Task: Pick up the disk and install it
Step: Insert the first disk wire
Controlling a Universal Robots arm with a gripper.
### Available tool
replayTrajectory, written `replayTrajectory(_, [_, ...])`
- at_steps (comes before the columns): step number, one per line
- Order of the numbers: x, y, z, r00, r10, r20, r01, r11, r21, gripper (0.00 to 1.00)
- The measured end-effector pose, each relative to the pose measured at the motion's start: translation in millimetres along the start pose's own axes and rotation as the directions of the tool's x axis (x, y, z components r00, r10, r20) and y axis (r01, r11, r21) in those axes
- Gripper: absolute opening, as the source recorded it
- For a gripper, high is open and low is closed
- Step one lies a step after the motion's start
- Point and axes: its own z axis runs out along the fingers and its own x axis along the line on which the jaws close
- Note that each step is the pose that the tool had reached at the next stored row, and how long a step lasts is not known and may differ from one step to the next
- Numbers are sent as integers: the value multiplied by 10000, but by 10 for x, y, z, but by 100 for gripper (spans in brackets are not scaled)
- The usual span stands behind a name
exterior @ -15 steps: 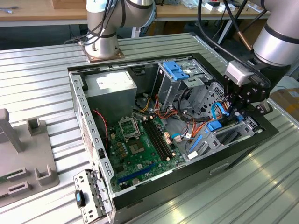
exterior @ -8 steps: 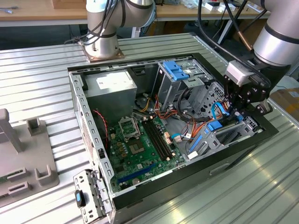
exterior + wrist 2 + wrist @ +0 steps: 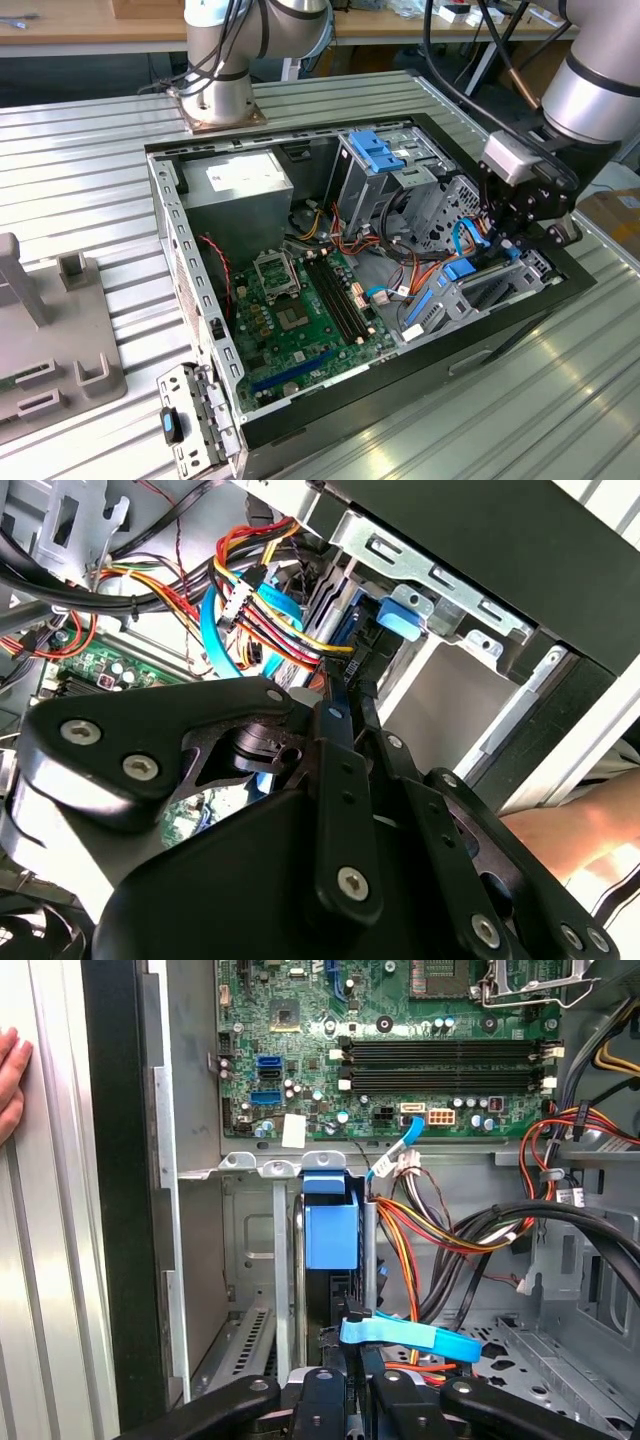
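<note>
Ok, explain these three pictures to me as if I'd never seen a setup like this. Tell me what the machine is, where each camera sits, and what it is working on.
The machine is a robot arm ending in a black claw. The exterior view comes from a camera standing off the arm; it shows an opened computer case lying on a ribbed metal table, with the green circuit board and bundles of cables exposed. The two wrist views come from cameras riding on the arm, so they look along the claw into the case. The claw is lowered at a drive bay near the case's edge, where the disk with its blue frame sits in a slot. A person's hand rests beside the case in the first wrist view.
</note>
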Motion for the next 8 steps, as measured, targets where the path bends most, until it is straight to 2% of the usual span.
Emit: replayTrajectory(8, [6,0,4,10000,2,14,-2,10000,5,17])
